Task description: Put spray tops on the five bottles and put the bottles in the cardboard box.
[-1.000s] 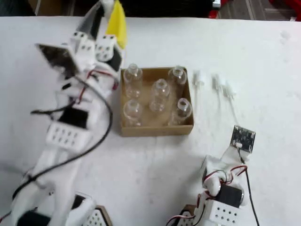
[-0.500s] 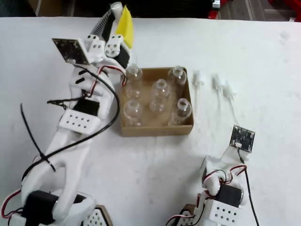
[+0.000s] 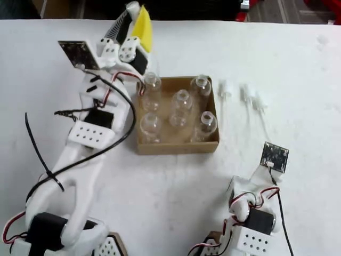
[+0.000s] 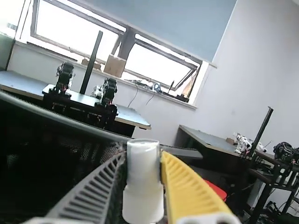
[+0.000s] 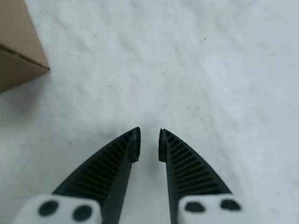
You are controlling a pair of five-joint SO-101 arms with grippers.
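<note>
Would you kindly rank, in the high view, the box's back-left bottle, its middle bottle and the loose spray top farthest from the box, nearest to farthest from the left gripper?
From the left gripper, holding a spray top:
1. Back-left bottle, in the box's nearest corner.
2. Middle bottle, at the box's centre.
3. Loose spray top, on the table past the box.

The desk (image 3: 298, 64) is white, with a faintly mottled, speckled surface in the right wrist view. The cardboard box (image 3: 176, 146) sits flat on it about midway between the left and right edges, nearer the far edge than the near one. Three white spray tops (image 3: 248, 93) lie loose on the desk just beside the box, on its right-edge side, close together.
</note>
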